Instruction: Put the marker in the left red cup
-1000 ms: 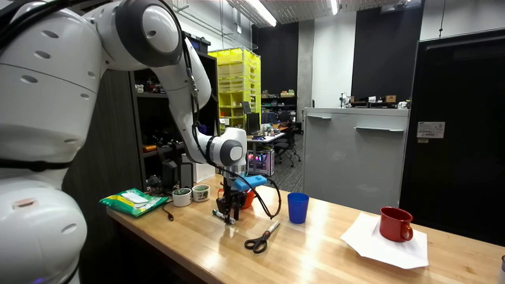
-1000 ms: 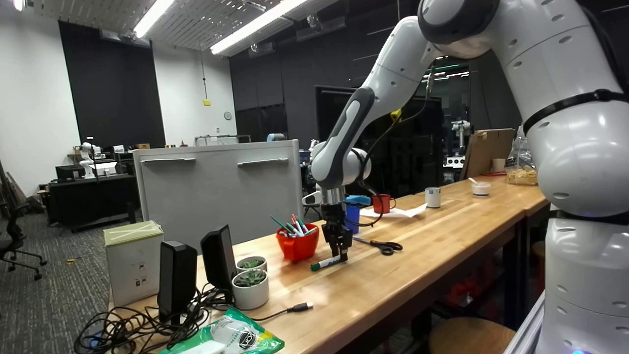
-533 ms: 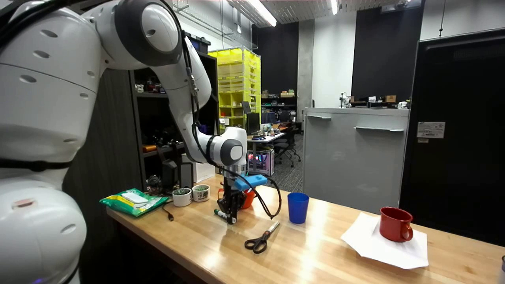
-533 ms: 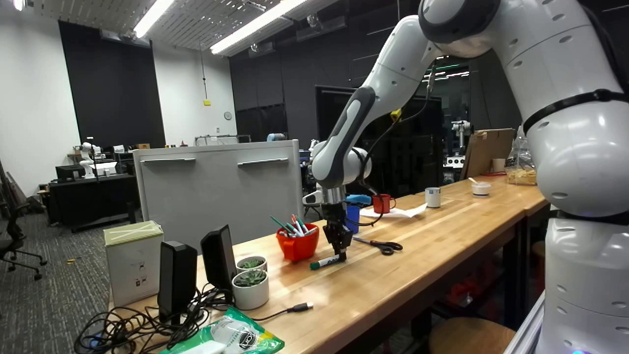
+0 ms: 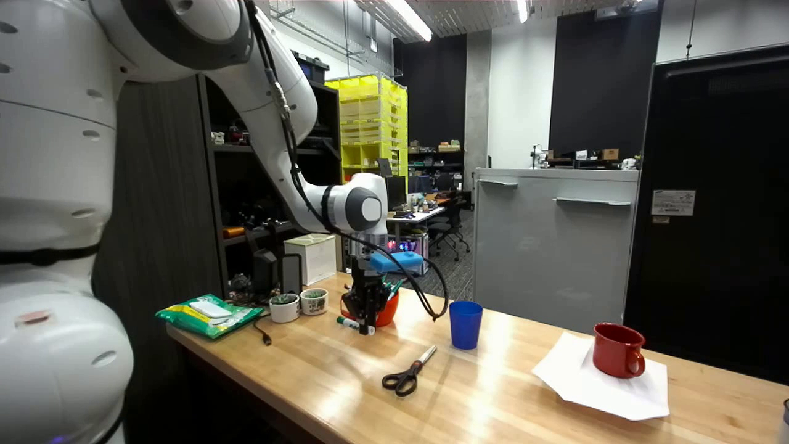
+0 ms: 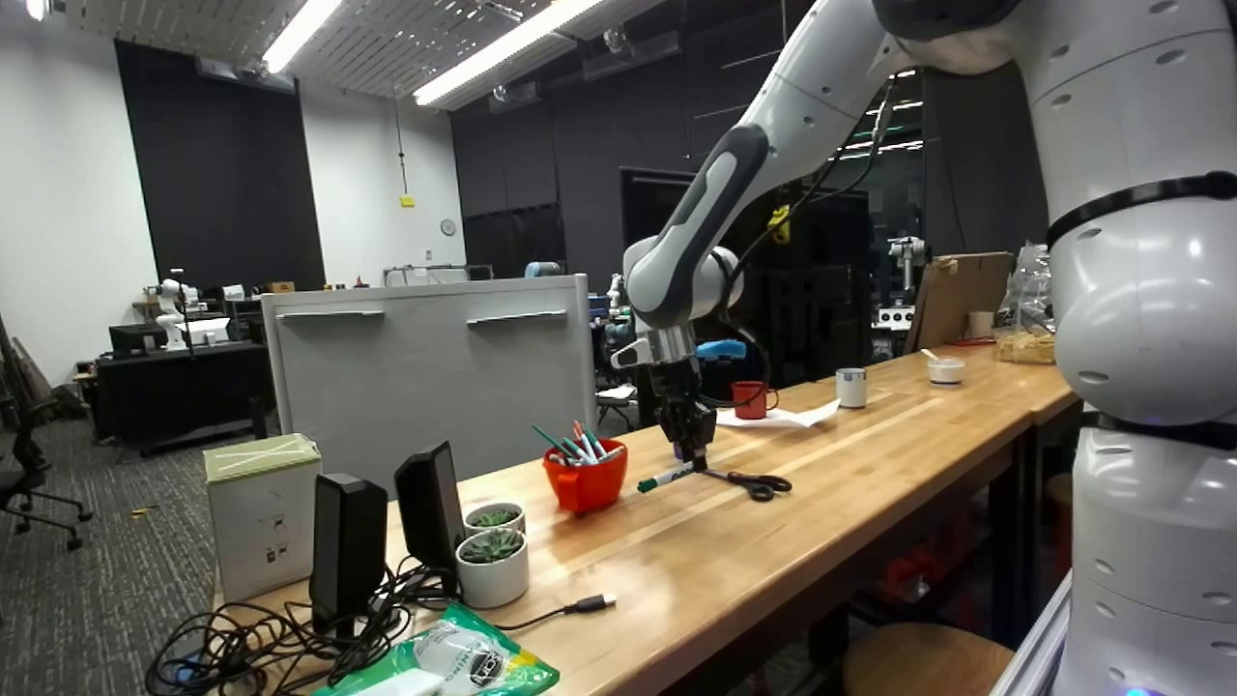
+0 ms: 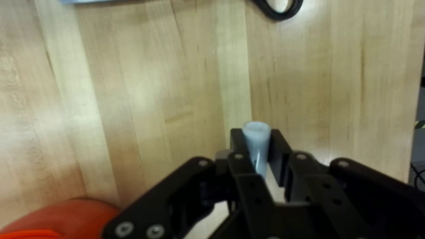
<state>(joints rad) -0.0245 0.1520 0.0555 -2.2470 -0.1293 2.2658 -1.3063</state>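
White marker with a green end [image 6: 667, 478] is pinched in your black claw [image 7: 257, 143], low and right of middle in the wrist view, and looks lifted. You still need to drop it in the round bright red cup [image 7: 76, 214], lower left there.

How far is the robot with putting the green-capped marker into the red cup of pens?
Done: the claw is closed on the green-capped marker; its white end shows between the fingers. In hand: the transfer, the marker apparently held above the tabletop, apart from the red cup. Left: bringing it over the cup's rim and releasing it.
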